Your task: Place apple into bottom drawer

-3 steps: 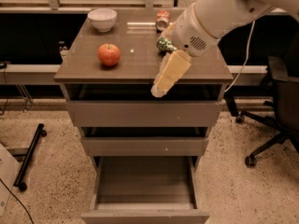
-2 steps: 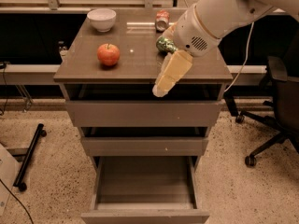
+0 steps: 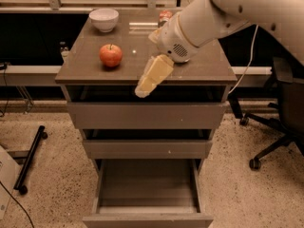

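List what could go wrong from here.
The gripper hangs over the front edge of the cabinet, right of the apple; a sideways reach could roll the apple off the top. The bottom drawer is open, but two drawer fronts sit above it and might be clipped on the way down.

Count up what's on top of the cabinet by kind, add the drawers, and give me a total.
Apples: 1, the apple
Bowls: 1, the white bowl
Cans: 2, the red can and the green can, mostly hidden
Drawers: 3, the bottom drawer pulled open
Total: 7
The gripper hangs over the cabinet front edge, right of the apple.
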Motion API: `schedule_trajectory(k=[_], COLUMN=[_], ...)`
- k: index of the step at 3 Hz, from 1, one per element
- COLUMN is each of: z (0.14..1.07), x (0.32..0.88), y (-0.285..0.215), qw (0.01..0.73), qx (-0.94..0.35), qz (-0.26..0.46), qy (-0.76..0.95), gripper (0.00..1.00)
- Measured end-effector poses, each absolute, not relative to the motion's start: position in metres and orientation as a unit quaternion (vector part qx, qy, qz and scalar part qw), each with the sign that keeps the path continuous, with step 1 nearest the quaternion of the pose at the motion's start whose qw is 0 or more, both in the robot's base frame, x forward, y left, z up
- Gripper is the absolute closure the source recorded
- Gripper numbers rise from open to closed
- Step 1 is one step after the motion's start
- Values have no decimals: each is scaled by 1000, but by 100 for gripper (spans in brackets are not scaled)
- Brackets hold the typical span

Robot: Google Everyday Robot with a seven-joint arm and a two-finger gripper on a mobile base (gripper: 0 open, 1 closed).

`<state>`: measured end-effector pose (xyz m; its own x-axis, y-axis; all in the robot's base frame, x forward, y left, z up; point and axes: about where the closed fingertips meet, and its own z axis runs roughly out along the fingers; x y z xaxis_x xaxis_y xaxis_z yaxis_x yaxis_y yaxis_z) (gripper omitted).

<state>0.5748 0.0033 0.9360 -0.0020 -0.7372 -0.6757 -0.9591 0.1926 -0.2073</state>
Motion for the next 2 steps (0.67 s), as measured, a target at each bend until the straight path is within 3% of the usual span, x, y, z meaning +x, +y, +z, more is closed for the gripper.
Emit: schedule_trajectory(k=[2], z=[912], x=[640], y=[60], qw=[405], qx=[-593], qz=[211], qy=[663], gripper=[0])
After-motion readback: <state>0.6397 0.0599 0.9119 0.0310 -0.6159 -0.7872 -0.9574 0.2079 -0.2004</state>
